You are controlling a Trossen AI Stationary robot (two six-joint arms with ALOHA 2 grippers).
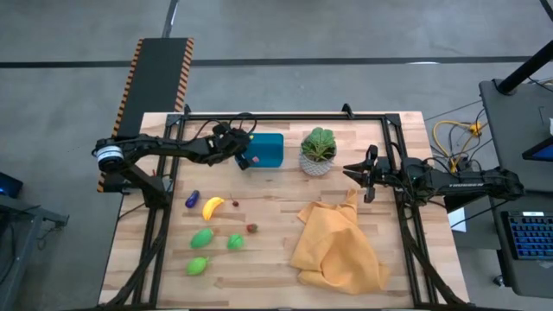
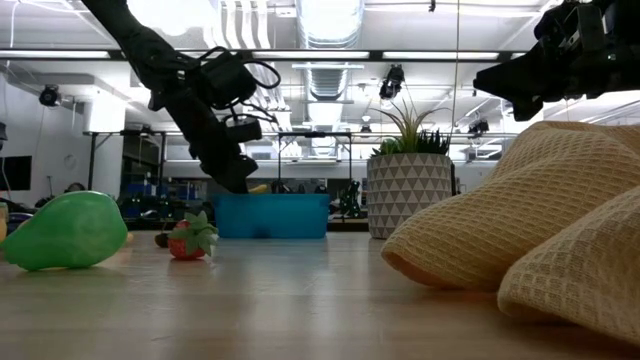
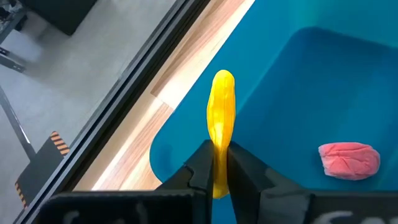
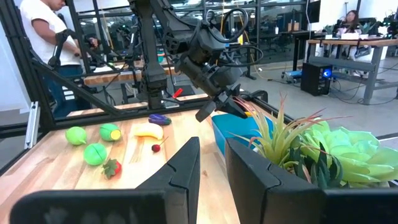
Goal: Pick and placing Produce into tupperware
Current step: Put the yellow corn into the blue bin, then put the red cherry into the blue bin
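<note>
left gripper point(image 3: 219, 177) pinches thin yellow toy piece point(image 3: 221, 121) over teal plastic tub point(image 3: 323, 81), beside pink lump point(image 3: 349, 160). right gripper point(image 4: 211, 163) waits, fingers slightly apart, empty. piece near tub wall; letting go now may drop it outside.

Leafy potted plant point(image 1: 318, 150) in a white patterned pot, upright toward the far edge of the wooden tabletop point(image 1: 268, 259). Crumpled yellow waffle-weave cloth point(image 1: 337, 244) near it, heaped toward the front right corner.
</note>
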